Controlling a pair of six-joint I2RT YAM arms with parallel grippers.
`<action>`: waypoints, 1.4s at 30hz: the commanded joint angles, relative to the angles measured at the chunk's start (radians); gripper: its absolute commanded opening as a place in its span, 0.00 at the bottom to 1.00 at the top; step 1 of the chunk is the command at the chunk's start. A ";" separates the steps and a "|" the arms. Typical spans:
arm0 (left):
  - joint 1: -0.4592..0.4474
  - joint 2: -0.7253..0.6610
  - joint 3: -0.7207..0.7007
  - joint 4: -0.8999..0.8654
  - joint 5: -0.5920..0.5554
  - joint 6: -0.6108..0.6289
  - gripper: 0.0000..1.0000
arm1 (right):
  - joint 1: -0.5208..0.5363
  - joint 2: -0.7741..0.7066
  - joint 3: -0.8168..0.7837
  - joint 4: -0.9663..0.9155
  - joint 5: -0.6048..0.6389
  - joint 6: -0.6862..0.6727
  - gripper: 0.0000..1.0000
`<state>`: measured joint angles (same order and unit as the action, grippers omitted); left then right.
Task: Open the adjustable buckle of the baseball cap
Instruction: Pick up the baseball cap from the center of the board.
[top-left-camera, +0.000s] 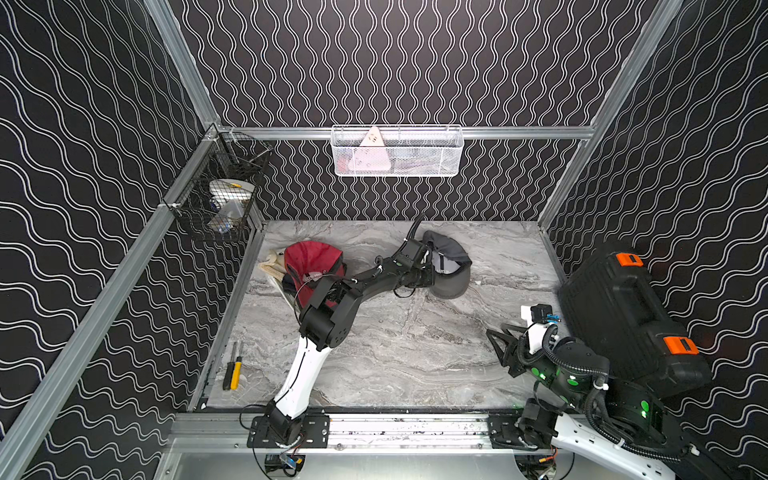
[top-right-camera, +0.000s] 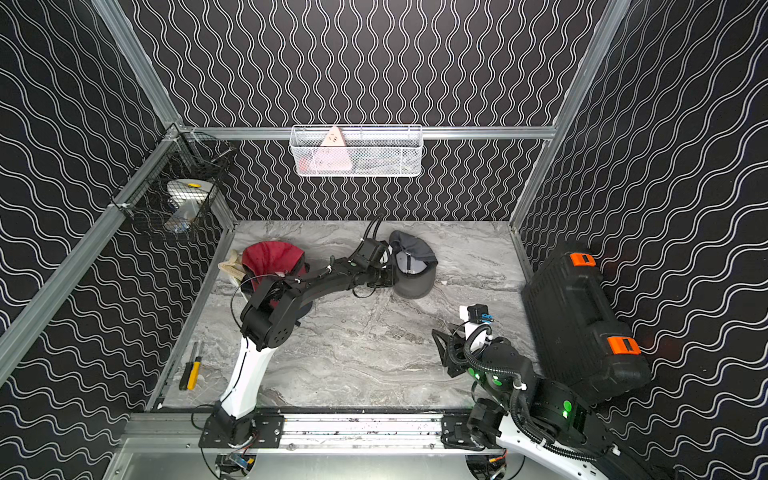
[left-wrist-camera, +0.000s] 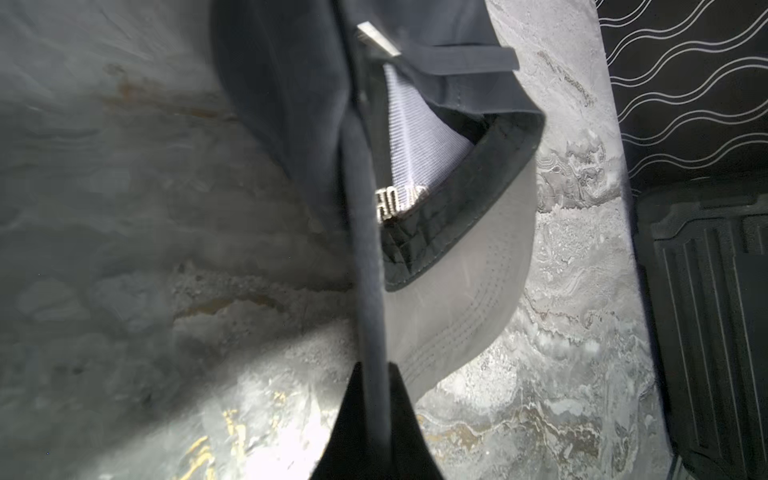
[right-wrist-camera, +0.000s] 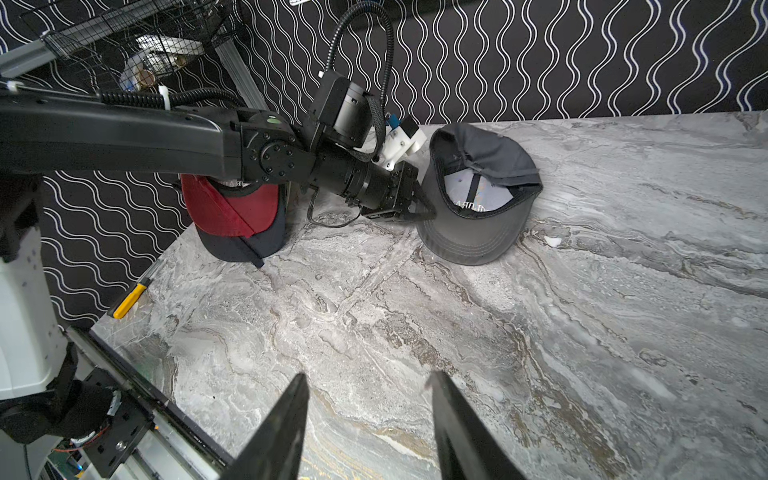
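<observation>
Anchoring step, by the look of things: holding the grey cap (top-left-camera: 451, 272) steady ahead of any work on the buckle (left-wrist-camera: 378, 39). Found upside down on the surface (top-left-camera: 395, 357), toward the far wall and right of centre, brim to the near side. Clamped fully shut with the left gripper (right-wrist-camera: 428, 214) on the rim, right at the crown-brim junction. From the left wrist, shows as a dark band of fabric running straight out between the fingers (left-wrist-camera: 415, 449). As for the right gripper (right-wrist-camera: 368, 380): about half open, empty, hovering over bare surface at the near right, well apart from the cap.

Next, most likely: bring the right gripper across to the rear opening, pinch the strap (left-wrist-camera: 469, 58) or the buckle, and work them apart against the left hold. Calls for a fine pinch on a thin floppy band, and a pull along the strap rather than upward, to avoid dragging or lifting the whole cap. Buckle apparently not yet opened.

Hard to make out: the buckle itself, clear only from the left wrist as a small pale metal piece near the frame edge, blurred. Cannot tell the locking type. In both top views, partly masked by the left arm and too small. Sweatband lettering cut off by the fabric band, unreadable. Cannot see the exact bite on the rim.
</observation>
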<state>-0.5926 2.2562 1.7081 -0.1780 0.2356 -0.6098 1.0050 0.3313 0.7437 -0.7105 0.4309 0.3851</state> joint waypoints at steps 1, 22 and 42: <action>0.002 -0.036 -0.023 0.004 -0.028 0.023 0.00 | 0.001 0.000 0.000 0.024 0.009 0.018 0.49; -0.010 -0.609 -0.492 -0.162 -0.209 0.250 0.00 | 0.000 0.104 0.006 0.016 0.073 -0.027 0.57; -0.143 -0.977 -0.633 -0.330 -0.318 0.255 0.00 | -0.003 0.641 0.154 0.284 0.010 -0.295 0.54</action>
<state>-0.7273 1.3041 1.0782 -0.4946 -0.0666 -0.3611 1.0035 0.9379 0.8799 -0.5140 0.4580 0.1596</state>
